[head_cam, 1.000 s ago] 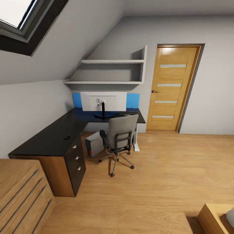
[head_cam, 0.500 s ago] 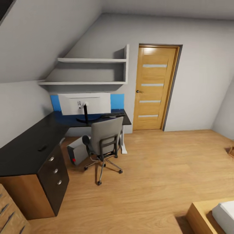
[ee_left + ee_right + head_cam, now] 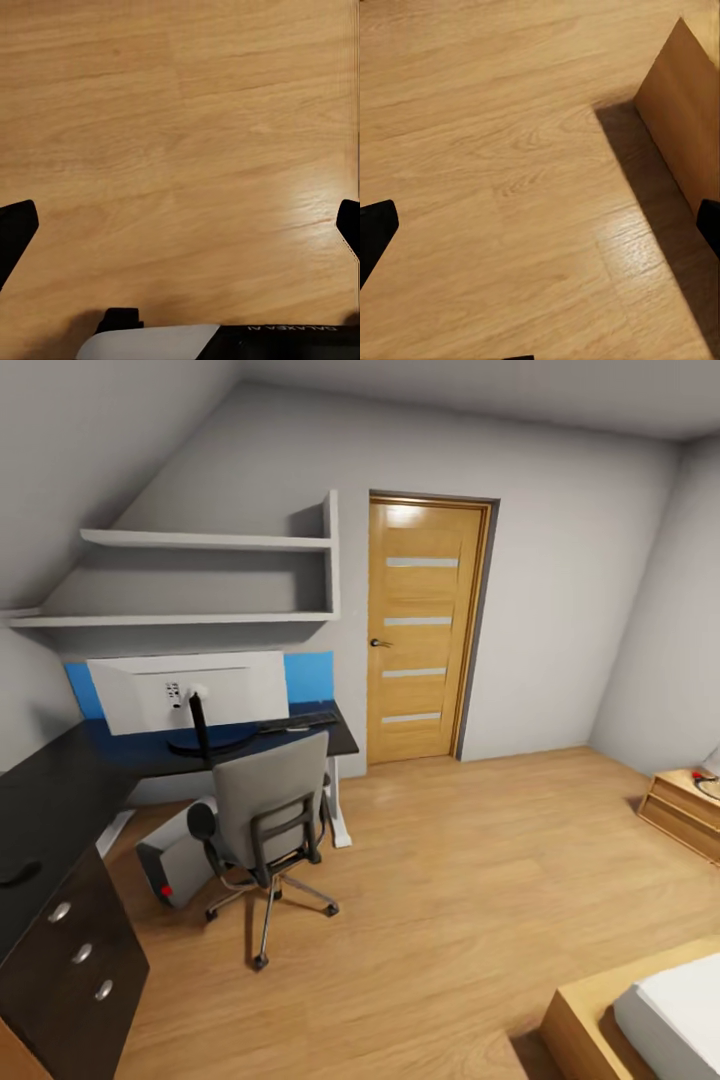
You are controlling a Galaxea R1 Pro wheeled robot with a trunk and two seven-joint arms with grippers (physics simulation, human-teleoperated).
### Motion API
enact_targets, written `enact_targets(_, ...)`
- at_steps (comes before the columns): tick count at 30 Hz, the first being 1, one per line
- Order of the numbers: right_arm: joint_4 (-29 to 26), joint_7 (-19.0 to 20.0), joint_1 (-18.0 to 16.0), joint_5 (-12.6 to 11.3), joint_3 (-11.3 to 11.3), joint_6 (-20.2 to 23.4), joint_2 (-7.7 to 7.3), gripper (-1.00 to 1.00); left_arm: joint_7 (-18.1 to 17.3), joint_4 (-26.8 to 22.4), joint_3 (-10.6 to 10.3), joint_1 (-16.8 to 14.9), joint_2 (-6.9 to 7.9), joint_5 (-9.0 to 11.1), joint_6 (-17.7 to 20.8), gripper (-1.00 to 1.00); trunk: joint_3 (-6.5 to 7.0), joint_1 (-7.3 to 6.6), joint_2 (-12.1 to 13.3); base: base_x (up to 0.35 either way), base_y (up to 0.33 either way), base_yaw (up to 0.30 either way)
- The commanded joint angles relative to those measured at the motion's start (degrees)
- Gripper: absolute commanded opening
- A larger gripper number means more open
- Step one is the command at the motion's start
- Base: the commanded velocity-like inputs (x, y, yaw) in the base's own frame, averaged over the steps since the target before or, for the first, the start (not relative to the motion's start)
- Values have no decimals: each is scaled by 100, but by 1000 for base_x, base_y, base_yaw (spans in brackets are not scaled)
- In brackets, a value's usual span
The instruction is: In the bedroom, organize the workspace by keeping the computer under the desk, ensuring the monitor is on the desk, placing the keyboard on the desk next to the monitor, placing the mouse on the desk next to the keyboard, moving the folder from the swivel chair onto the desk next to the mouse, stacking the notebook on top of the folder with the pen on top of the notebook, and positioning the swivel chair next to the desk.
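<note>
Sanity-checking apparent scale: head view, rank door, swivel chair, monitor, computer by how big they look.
1. door
2. swivel chair
3. monitor, close to the chair in apparent size, so that order is unsure
4. computer, partly hidden by the chair

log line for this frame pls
phase: in transit | left gripper: open, over floor | right gripper: open, over floor | swivel chair: at desk | monitor: on desk | computer: under desk

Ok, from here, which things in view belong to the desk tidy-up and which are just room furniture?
Job things:
long black L-shaped desk
wide white-backed monitor
slim dark keyboard
small black mouse
grey padded swivel chair
light grey computer tower

Just there:
oak panelled door
white wall shelves
oak bedside table
wooden-framed bed
</note>
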Motion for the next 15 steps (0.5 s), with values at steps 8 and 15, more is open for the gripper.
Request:
enact_targets(8, -2, 3, -5, -48, -5, -21, -10, 100, 3, -6, 2, 2, 5, 19, -25, 100, -6, 3, -3, 58, 0, -294)
enact_targets(15, -7, -2, -5, -68, -5, -4, -85, 100, 8, -6, 2, 0, 5, 22, -26, 100, -29, 3, -3, 120, 0, -267)
